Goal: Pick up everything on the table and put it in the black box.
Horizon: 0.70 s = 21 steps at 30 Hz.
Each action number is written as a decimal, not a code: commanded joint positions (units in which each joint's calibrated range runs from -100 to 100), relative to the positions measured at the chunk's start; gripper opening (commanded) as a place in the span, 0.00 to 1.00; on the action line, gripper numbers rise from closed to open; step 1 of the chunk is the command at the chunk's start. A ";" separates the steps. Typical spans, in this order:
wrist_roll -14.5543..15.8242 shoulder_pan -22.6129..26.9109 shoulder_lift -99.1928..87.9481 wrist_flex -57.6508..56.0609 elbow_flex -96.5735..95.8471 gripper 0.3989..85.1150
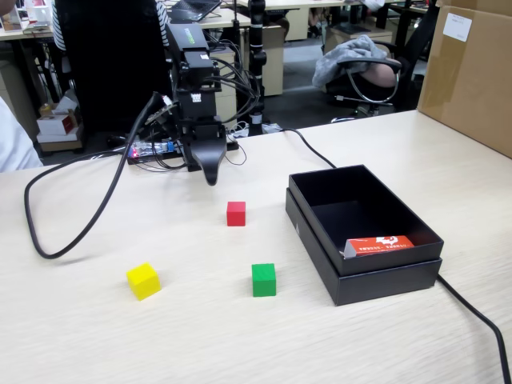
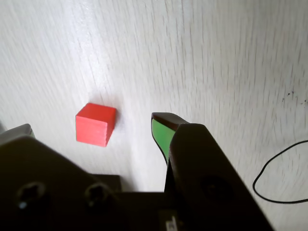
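While the arm stands folded at the upper left of the fixed view, we see its claw [image 1: 210, 174] pointing down at the counter [image 1: 80, 328] with nothing held in it, its dark tip hanging just above and to the upper left of the red cube [image 1: 236, 213]. Only one tip shows there, and in the wrist view only one black finger with a green inner pad [image 2: 162, 134] is plain, so we cannot tell whether the claw is spread or closed. In the wrist view the red cube [image 2: 96, 124] sits left of centre on the pale wood grain, apart from that finger and touching nothing. Lower in the fixed view we find the yellow cube [image 1: 143, 281] at lower left and the green cube [image 1: 263, 280] near the lower centre, each alone on the counter and well apart from the other. To the right of centre lies the black box [image 1: 320, 248], open at the top, resting flat on its slightly wider base. Inside it, against the near right wall, we see a flat orange-red carton [image 1: 381, 244] with white print. A thick black cable [image 1: 56, 240] loops across the left of the counter, and another cable [image 1: 476, 316] runs from behind the box toward the lower right corner. A brown cardboard carton [image 1: 472, 72] stands at the upper right edge.
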 commanded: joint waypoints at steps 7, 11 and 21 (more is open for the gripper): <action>4.44 2.39 15.35 -3.17 11.16 0.56; 5.62 3.37 21.44 -3.17 12.70 0.56; 6.50 4.15 31.65 -3.17 16.87 0.56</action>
